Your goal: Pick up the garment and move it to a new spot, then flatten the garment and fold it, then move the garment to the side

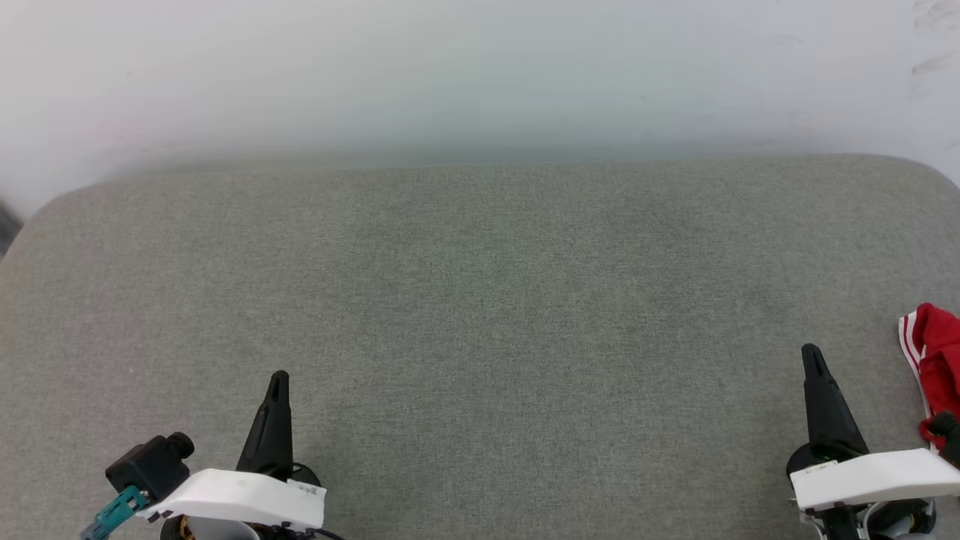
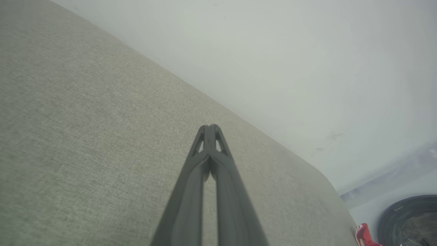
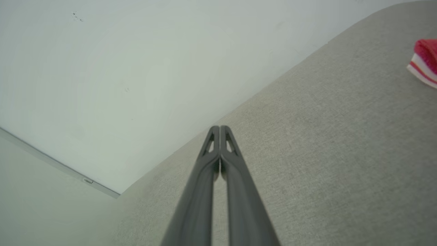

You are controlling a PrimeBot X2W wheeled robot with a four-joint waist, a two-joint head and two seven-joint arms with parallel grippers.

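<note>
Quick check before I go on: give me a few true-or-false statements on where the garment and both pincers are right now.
1. The garment lies at the right edge of the grey surface. True.
2. The left pincer is shut on the garment. False: it is shut on nothing, over the grey surface, far from the garment.
3. The right pincer is shut, with nothing between its fingers. True.
4. The garment is spread flat in the middle of the surface. False: it lies at the far right, beyond the right pincer.
</note>
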